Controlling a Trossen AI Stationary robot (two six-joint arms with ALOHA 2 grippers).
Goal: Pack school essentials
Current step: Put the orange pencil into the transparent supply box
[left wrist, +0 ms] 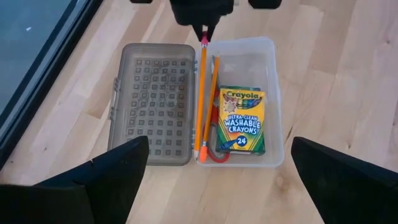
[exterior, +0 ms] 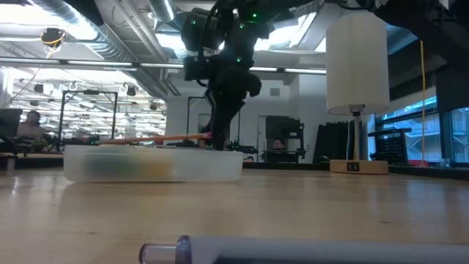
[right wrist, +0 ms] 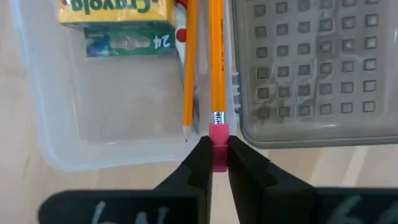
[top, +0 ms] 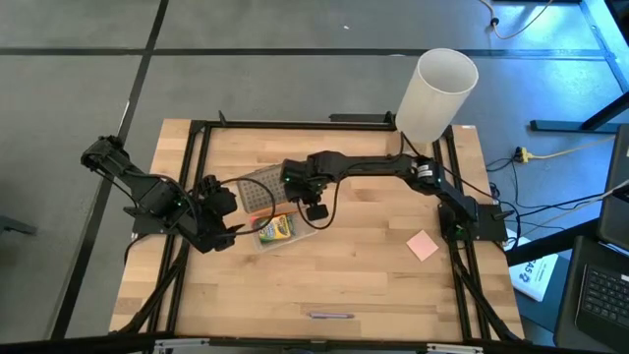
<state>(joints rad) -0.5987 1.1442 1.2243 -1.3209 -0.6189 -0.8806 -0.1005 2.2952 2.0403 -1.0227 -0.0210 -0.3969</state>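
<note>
Directly ahead of the right gripper (right wrist: 214,163), clamped on its pink eraser end: pencil (right wrist: 216,59), long axis running straight away along the case's (right wrist: 56,149) hinge-side wall.

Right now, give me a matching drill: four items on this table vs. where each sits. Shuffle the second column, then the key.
Items
1. crayon box
2. pencil with pink eraser
3. pink square pad
4. grey pen

Places
A. bare wood near the right arm's base
B. near the table's front edge, away from the case
C. flat inside the clear case
D. eraser end pinched by the right gripper, over the case's hinge side

Pairs: 1-C, 2-D, 3-A, 4-B
</note>
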